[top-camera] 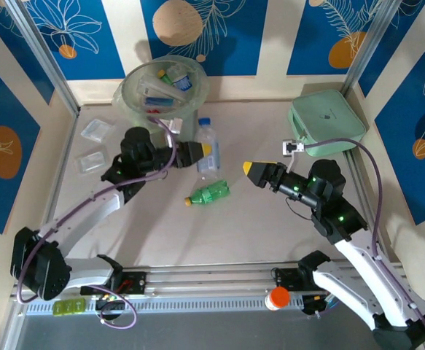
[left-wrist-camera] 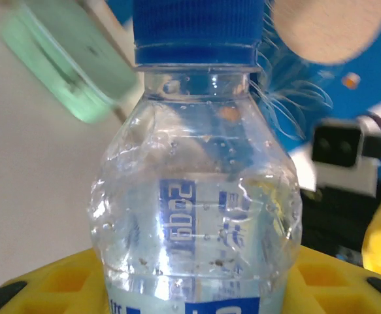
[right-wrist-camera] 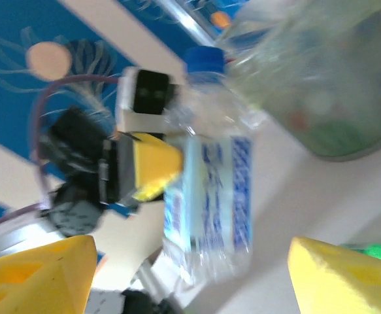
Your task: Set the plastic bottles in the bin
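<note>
While our left gripper (top-camera: 203, 152) clamped the clear blue-capped bottle (top-camera: 208, 137) mid-table, we saw the right gripper (top-camera: 250, 169) gaping empty nearby, a green bottle (top-camera: 209, 193) lying just beside, the bin (top-camera: 127, 91) beyond holding others

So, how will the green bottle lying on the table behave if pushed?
The green bottle lies on its side, round-bodied, so a push across it would probably roll it. It looks small and translucent, so likely light and easy to dent.
</note>
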